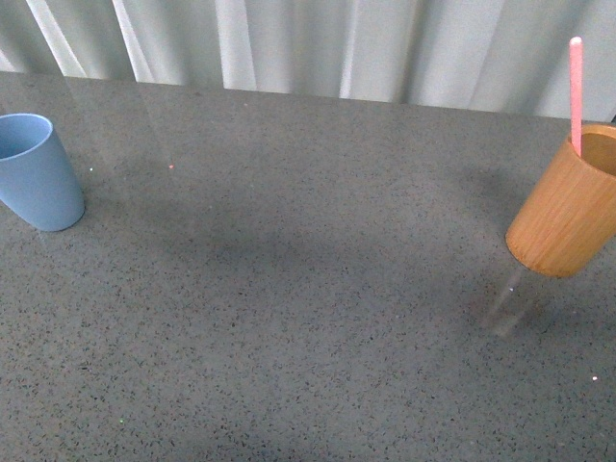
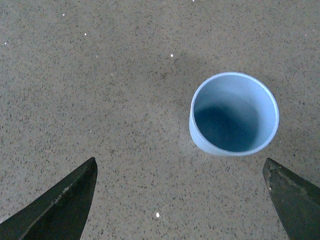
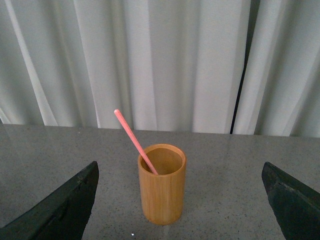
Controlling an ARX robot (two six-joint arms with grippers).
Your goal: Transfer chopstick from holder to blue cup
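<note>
The light blue cup [image 1: 37, 173] stands upright and empty at the table's far left. The orange-brown wooden holder [image 1: 566, 202] stands at the far right with the pink chopstick [image 1: 576, 93] leaning in it, its top sticking out above the rim. Neither arm shows in the front view. My left gripper [image 2: 180, 200] is open above the table, with the blue cup [image 2: 234, 114] seen from above just beyond its fingertips. My right gripper [image 3: 180, 200] is open and empty, facing the holder [image 3: 161, 185] and the chopstick [image 3: 134, 140], which stand a short way ahead between its fingers.
The grey speckled table [image 1: 308, 308] runs back to a white pleated curtain [image 1: 318, 43] behind it. The curtain [image 3: 165, 60] also fills the background of the right wrist view.
</note>
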